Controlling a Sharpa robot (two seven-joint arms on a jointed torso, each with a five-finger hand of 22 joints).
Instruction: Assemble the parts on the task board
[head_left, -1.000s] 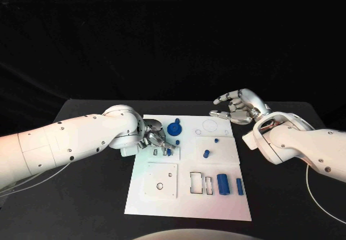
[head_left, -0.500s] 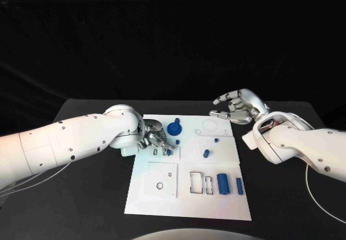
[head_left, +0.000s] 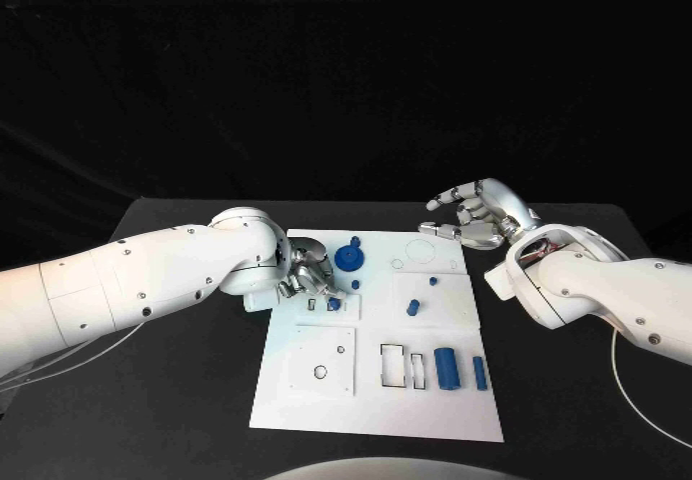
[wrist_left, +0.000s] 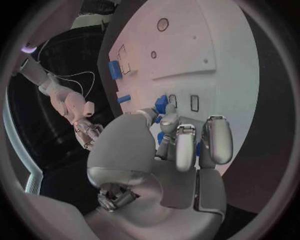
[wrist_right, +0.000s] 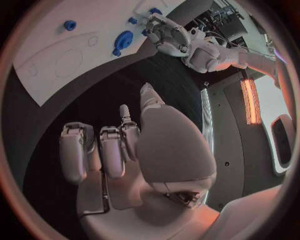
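Task board (head_left: 433, 410) — the white plate — lies flat in the middle of the black bench (head_left: 173, 400), its long side running away from the robot. Small blue parts sit on it: a round disc-shaped part (head_left: 349, 259) near the far end, a tiny peg (head_left: 397, 264) just beside that, two small studs (head_left: 414, 307) nearer the middle, and two upright-lying blocks (head_left: 447, 367) by a pair of rectangular outlines at the near right.

The left robot hand (head_left: 307, 280) is over the board's far left edge, fingers curled in close around a small blue piece (wrist_left: 161, 104). In the left wrist view blue shows between the fingertips (wrist_left: 185, 142) and beside the thumb, so it seems to be pinching that piece above the board, though the fingers hide most of the contact.

The right robot hand (head_left: 476, 214) hangs in the air past the board's far right corner, well apart from every part. Its fingers are loosely bent and spread, with nothing in them; the right wrist view shows the same bare palm (wrist_right: 169, 150) — the board lies off beyond its fingertips.
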